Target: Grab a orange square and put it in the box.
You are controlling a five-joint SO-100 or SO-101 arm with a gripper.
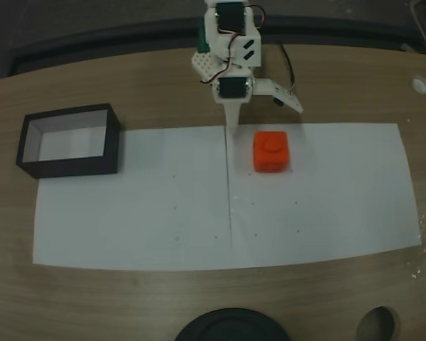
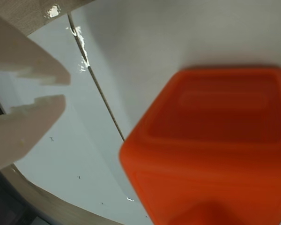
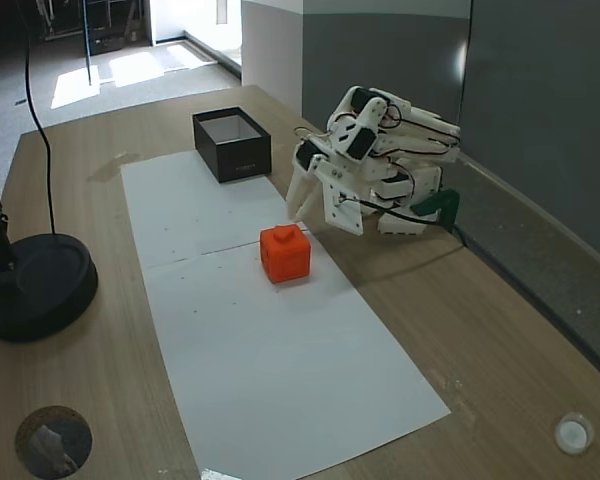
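Resting on white paper (image 1: 326, 213) spread over the wooden surface (image 1: 163, 298), the orange square (image 1: 271, 152) sits stud-up, well apart from the box (image 1: 69, 141) standing at the paper's far left corner in a fixed view. Just beside the block, the gripper (image 1: 259, 114) hangs with its fingers spread wide and empty; one fingertip (image 1: 231, 125) seems to touch the paper, though that is hard to judge.

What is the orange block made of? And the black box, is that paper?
The orange square looks like smooth plastic: even bright colour, rounded edges, a moulded stud on top, a slight sheen in the wrist view. The box seems to be thin matte cardboard, judging by its flat black walls and pale inside, though that is not certain.
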